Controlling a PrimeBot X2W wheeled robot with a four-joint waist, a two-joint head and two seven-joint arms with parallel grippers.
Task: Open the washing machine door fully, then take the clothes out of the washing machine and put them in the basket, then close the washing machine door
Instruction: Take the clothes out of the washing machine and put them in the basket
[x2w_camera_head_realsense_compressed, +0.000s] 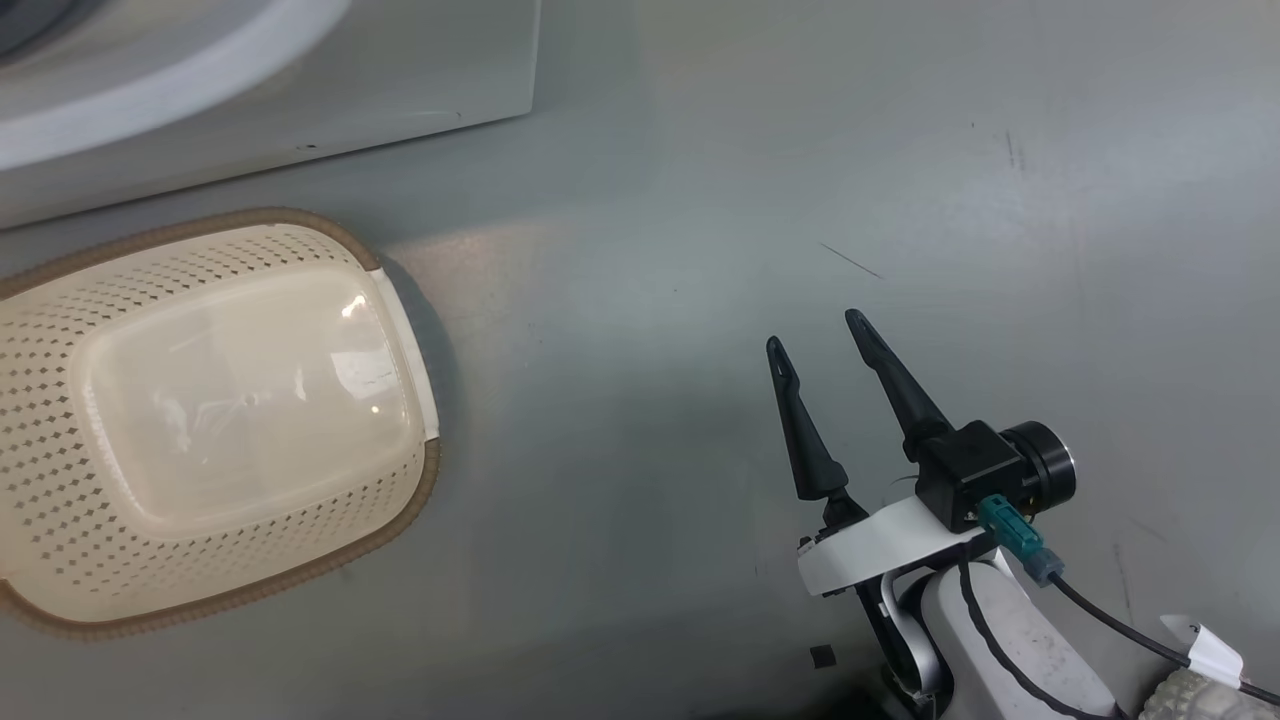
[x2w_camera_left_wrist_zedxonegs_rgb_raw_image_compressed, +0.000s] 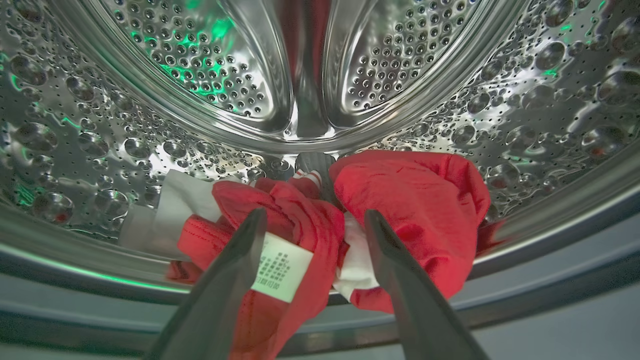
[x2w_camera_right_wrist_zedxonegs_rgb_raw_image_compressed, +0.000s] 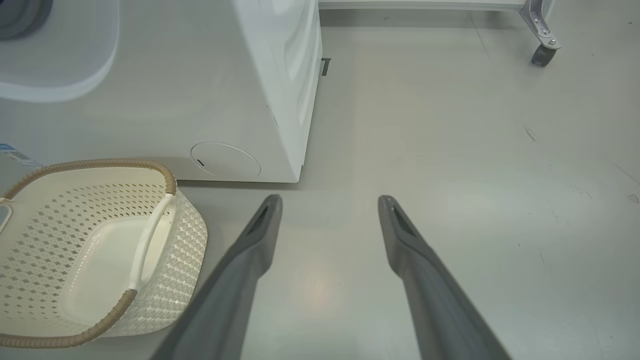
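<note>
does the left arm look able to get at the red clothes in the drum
Probably yes: the left tool is open at the drum mouth, its fingers right over the clothes, nothing between.

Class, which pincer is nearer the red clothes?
Left. The left pincer straddles the clothes inside the drum; the right pincer hovers over floor, outside.

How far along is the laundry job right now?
Opening looks done: the left end effector is inside the washing machine drum. In hand: open, it straddles the clothes, not yet gripped. Remaining: the basket is empty; closing comes last.
</note>
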